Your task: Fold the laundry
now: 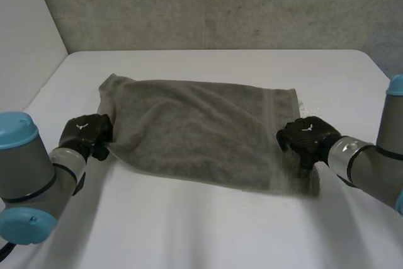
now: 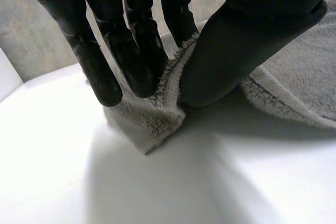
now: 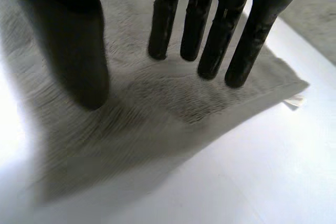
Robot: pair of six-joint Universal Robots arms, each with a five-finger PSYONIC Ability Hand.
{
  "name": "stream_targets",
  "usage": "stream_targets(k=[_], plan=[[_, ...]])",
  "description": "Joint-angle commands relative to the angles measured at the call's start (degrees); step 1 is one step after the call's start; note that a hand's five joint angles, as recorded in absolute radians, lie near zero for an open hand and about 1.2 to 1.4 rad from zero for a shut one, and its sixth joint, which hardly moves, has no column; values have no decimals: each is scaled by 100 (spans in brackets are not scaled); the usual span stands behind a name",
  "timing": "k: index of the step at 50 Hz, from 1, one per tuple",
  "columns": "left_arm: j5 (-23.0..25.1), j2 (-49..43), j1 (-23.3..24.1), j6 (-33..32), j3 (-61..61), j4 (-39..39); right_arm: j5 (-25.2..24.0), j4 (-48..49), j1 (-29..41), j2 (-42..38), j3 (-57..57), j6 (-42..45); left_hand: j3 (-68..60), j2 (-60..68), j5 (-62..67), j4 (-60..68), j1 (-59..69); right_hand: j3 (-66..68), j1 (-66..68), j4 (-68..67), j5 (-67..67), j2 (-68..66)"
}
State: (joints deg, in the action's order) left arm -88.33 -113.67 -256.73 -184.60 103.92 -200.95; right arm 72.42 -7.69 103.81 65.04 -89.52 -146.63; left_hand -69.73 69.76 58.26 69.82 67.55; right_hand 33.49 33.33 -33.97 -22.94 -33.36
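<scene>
This looks like a robot lab or test cell rather than a home. A bare white worktop (image 1: pixel 208 237) stands against a rough, unfinished concrete wall (image 1: pixel 220 4), with a plain white panel (image 1: pixel 25 29) closing off one side. Two machine arms with grey joints and light-blue caps, the left arm (image 1: pixel 31 171) and the right arm (image 1: pixel 371 165), reach over it. A grey towel (image 1: pixel 195 130) lies on the worktop, a household thing in a bare technical setting.
</scene>
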Motion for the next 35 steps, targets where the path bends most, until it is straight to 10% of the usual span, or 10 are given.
stream_targets(k=[1,16,35], plan=[[9,379,18,12,76,38,219,627,-19,509,-601,-339,-1027,1024,1174,1018,1245,-2067,-2051,2115,2012,2055],[105,1506,114,-24,-153,609,369,795,1000,1257,-585,-2274,-1027,1024,1174,1018,1245,-2349,-2333,2397,2294,2336],[308,1769,466,56,-741,1286,1275,1173,3066,-519,918,-4840,-1027,1024,1174,1018,1245,-2349,-2333,2397,2294,2336]])
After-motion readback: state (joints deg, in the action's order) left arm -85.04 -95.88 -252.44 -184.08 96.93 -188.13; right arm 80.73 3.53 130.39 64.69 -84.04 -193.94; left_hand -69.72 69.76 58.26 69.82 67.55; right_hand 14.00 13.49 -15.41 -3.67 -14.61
